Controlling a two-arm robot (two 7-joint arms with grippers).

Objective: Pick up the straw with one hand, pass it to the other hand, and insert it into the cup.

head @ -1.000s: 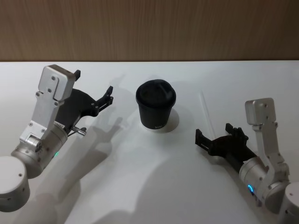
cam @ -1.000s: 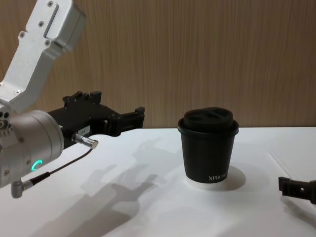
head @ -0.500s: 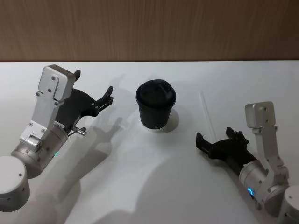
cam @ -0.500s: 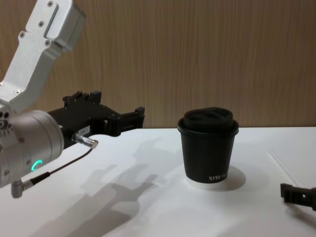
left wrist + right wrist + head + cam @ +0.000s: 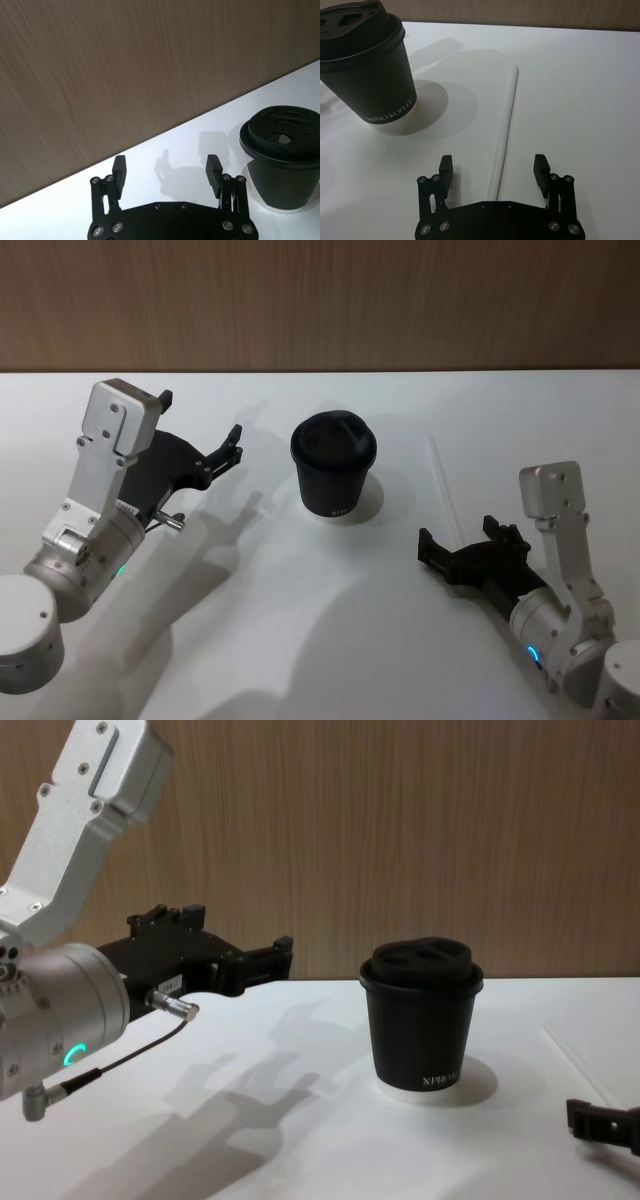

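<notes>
Right gripper (image 5: 493,164) fingers (image 5: 446,164) spread wide, the straw (image 5: 507,115) running between them, untouched.
Straw lies flat on the table (image 5: 300,640), toward its right edge, near but apart from the cup (image 5: 370,65). Cup stands upright, lidded, mid-table nearer the far edge. Left gripper (image 5: 166,167), fingers also wide and empty, hovers left of the cup.
</notes>
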